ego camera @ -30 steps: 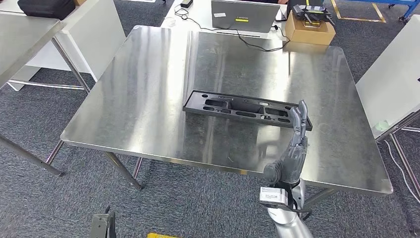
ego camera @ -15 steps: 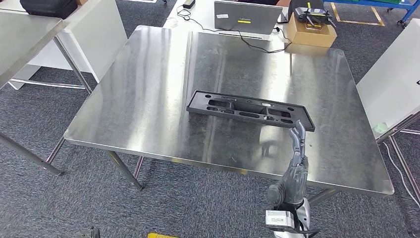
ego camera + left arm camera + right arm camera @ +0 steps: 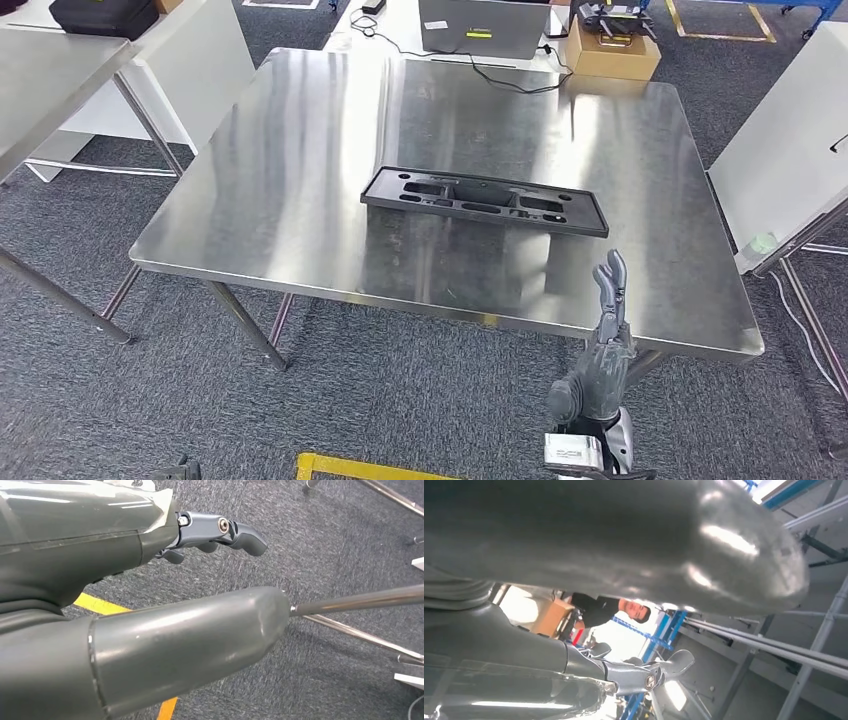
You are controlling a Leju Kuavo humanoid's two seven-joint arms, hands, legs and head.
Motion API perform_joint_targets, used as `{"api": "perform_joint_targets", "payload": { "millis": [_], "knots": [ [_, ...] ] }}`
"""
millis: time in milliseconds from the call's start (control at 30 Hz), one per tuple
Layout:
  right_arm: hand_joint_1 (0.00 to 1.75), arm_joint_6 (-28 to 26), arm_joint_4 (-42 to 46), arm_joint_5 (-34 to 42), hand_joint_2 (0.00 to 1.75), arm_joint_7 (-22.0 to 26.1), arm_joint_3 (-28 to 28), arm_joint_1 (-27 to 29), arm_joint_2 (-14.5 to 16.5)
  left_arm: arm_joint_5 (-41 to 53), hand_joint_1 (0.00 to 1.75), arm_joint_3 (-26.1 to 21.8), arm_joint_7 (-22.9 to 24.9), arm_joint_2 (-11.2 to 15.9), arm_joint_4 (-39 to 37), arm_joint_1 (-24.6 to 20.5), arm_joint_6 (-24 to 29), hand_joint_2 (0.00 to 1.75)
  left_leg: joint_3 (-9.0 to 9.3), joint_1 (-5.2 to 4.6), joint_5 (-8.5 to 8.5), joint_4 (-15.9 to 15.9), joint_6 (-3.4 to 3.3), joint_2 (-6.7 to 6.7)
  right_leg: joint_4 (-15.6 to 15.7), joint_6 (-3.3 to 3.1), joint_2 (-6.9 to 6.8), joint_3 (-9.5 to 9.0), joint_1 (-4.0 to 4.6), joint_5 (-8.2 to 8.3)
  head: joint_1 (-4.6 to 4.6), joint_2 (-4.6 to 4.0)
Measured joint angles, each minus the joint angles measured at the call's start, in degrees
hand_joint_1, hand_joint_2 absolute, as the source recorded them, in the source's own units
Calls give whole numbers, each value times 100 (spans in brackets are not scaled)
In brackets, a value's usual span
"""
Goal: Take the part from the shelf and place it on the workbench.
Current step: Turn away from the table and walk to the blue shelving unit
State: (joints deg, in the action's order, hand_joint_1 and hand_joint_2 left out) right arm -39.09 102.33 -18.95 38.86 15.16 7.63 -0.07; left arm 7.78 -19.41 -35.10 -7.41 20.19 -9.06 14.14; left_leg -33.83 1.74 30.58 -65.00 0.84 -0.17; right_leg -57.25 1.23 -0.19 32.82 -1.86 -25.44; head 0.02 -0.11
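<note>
left hand (image 3: 150, 570) hangs over carpet, fingers loosely apart, holding nothing; one black part (image 3: 484, 200) lies flat mid-workbench (image 3: 300, 150); right hand (image 3: 605, 340) raised before the near edge, fingers extended and apart, empty, clear of the part

Black part (image 3: 484, 201) on a shiny silver workbench (image 3: 300, 180) — dark grey carpet (image 3: 400, 390), yellow floor tape (image 3: 350, 467).
</note>
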Motion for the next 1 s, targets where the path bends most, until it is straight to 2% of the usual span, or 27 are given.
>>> {"api": "perform_joint_targets", "payload": {
  "millis": [33, 67, 100, 167, 200, 233, 300, 333, 367, 400, 433, 467, 500, 533, 567, 600, 633, 700, 733, 767, 800, 833, 867, 900, 933, 967, 1000],
  "knots": [
    [0, 29, 5, -11, 0, 0, -17, 17, 16, 8, 0, -6, 0, -1, 24, 1, -2, 0, 244, -1, -79, 340, -9, -17, -14, 37, -1, 24, 0, 24, 4, 0],
    [0, 58, 13, -22, 0, 0, -31, 34, 30, 16, 0, -15, 0, -1, 44, 5, -5, 0, 396, -11, -117, 574, -31, -34, -26, 75, -1, 39, 5, 47, 11, 0],
    [0, 88, 21, -32, 0, 0, -42, 54, 43, 23, 0, -24, 0, 0, 59, 8, -7, 0, 439, -35, -117, 663, -67, -52, -30, 118, 0, 49, 12, 75, 18, 0],
    [0, 144, 28, -42, 0, 0, -66, 116, 55, 29, 0, -39, 0, -2, 76, 19, -8, 0, 385, -78, -187, 666, -181, -65, -11, 221, 4, 74, 26, 135, 32, 0],
    [0, 170, 30, -38, 0, 0, -83, 152, 55, 29, 0, -46, 0, -8, 82, 20, -8, 0, 352, -88, -230, 690, -249, -56, -39, 249, 5, 112, 23, 107, 33, 0],
    [0, 188, 30, -33, 0, 0, -99, 187, 51, 28, 0, -53, 0, -11, 87, 24, -8, 0, 303, -92, -291, 712, -324, -44, -148, 245, 7, 183, 24, -4, 40, 0],
    [0, 211, 30, -15, 0, 0, -119, 242, 39, 27, 0, -68, 0, -15, 91, 43, -8, 0, 163, -111, -419, 731, -425, -17, -735, 168, 9, 423, 19, -461, 53, 0],
    [0, 216, 28, -7, 0, 0, -126, 267, 31, 27, 0, -73, 0, -14, 92, 58, -8, 0, 78, -128, -479, 728, -451, -10, -1131, 139, 9, 551, 28, -700, 61, 0],
    [0, 224, 27, -1, 0, 0, -133, 292, 21, 31, 0, -75, 0, -17, 92, 76, -10, 0, -12, -151, -544, 726, -461, -3, -1479, 141, 9, 629, 38, -857, 61, 0],
    [0, 240, 27, 1, 0, -1, -140, 317, 10, 39, 0, -77, 0, -22, 92, 93, -16, 0, -99, -173, -608, 722, -468, 2, -1675, 163, 10, 621, 53, -906, 62, 0],
    [0, 266, 26, -1, 0, -4, -147, 339, 1, 50, 0, -78, 0, -27, 92, 107, -22, 0, -178, -194, -670, 720, -471, 5, -1667, 197, 10, 504, 75, -851, 62, 0],
    [0, 294, 25, -4, 0, -9, -155, 357, -9, 61, 0, -79, 0, -32, 92, 117, -28, 0, -248, -213, -729, 719, -470, 6, -1467, 223, 10, 286, 98, -738, 62, 0],
    [0, 319, 25, -8, 0, -14, -162, 368, -18, 72, 0, -79, 0, -37, 92, 121, -33, 0, -303, -228, -787, 718, -467, 4, -1093, 220, 10, -20, 125, -630, 62, 0],
    [0, 341, 24, -11, 0, -19, -169, 373, -25, 85, 0, -80, 0, -44, 92, 123, -34, 0, -348, -246, -841, 714, -456, -1, -621, 180, 7, -363, 162, -593, 62, 0],
    [0, 362, 22, -20, 0, -27, -173, 376, -30, 98, 0, -81, -1, -51, 92, 125, -36, 0, -375, -260, -900, 720, -437, -2, -232, 129, 4, -625, 193, -592, 53, 0],
    [0, 406, 18, -50, 0, -59, -176, 377, -33, 115, 0, -83, -1, -59, 92, 128, -38, 0, -391, -266, -956, 727, -414, -1, 54, 75, 3, -786, 221, -615, 46, 0],
    [0, 479, -1, -115, 0, -141, -180, 375, -38, 137, 0, -86, -1, -64, 91, 132, -48, 0, -399, -265, -1012, 741, -381, 0, 194, 27, 2, -836, 247, -630, 37, 0],
    [0, 753, -155, -237, 0, -463, -202, 322, -50, 198, 0, -97, 0, -66, 87, 140, -84, 0, -427, -247, -1070, 754, -308, -4, 237, -50, -3, -755, 219, -520, 26, 0],
    [0, 945, -345, -241, 0, -657, -233, 249, -47, 241, 0, -104, 1, -67, 84, 143, -105, 0, -468, -232, -960, 684, -272, -12, 250, -107, -7, -708, 190, -443, 19, 0],
    [0, 1120, -619, -194, 0, -790, -281, 150, -33, 283, 0, -110, 2, -70, 81, 143, -121, 0, -531, -217, -741, 515, -233, -21, 268, -154, -13, -649, 154, -358, 9, 0],
    [0, 1256, -962, -126, 0, -842, -347, 34, -7, 322, 0, -115, 4, -74, 77, 141, -130, 0, -618, -191, -426, 221, -195, -27, 272, -184, -19, -578, 130, -278, -1, 0],
    [0, 1326, -1326, -73, 0, -810, -427, -71, 23, 350, 0, -116, 7, -82, 73, 139, -135, 0, -708, -168, -114, -150, -150, -26, 268, -203, -22, -506, 129, -205, -11, 0],
    [0, 1345, -1667, -39, 0, -737, -503, -158, 49, 365, 0, -117, 9, -89, 69, 138, -135, 0, -782, -141, 90, -526, -105, -24, 262, -191, -31, -431, 128, -136, -17, 0],
    [0, 1357, -1980, -21, 0, -716, -574, -234, 72, 376, 0, -120, 11, -93, 66, 138, -130, 0, -807, -106, 144, -817, -62, -19, 251, -166, -42, -349, 124, -66, -18, 0],
    [0, 1383, -2267, -9, 0, -766, -638, -306, 93, 392, 0, -122, 15, -96, 62, 138, -121, 0, -761, -68, 74, -950, -27, -12, 235, -138, -52, -271, 115, -6, -20, 0],
    [0, 1413, -2567, 3, 0, -896, -699, -397, 116, 413, 0, -126, 22, -97, 57, 135, -111, 0, -607, -28, -77, -875, 8, -6, 207, -102, -59, -184, 99, 45, -20, 0],
    [0, 1425, -2943, 16, 0, -1057, -774, -516, 141, 441, 0, -131, 37, -99, 49, 127, -98, 0, -348, 15, -220, -598, 44, 0, 164, -65, -62, -98, 79, 85, -20, 0]
  ]
}}
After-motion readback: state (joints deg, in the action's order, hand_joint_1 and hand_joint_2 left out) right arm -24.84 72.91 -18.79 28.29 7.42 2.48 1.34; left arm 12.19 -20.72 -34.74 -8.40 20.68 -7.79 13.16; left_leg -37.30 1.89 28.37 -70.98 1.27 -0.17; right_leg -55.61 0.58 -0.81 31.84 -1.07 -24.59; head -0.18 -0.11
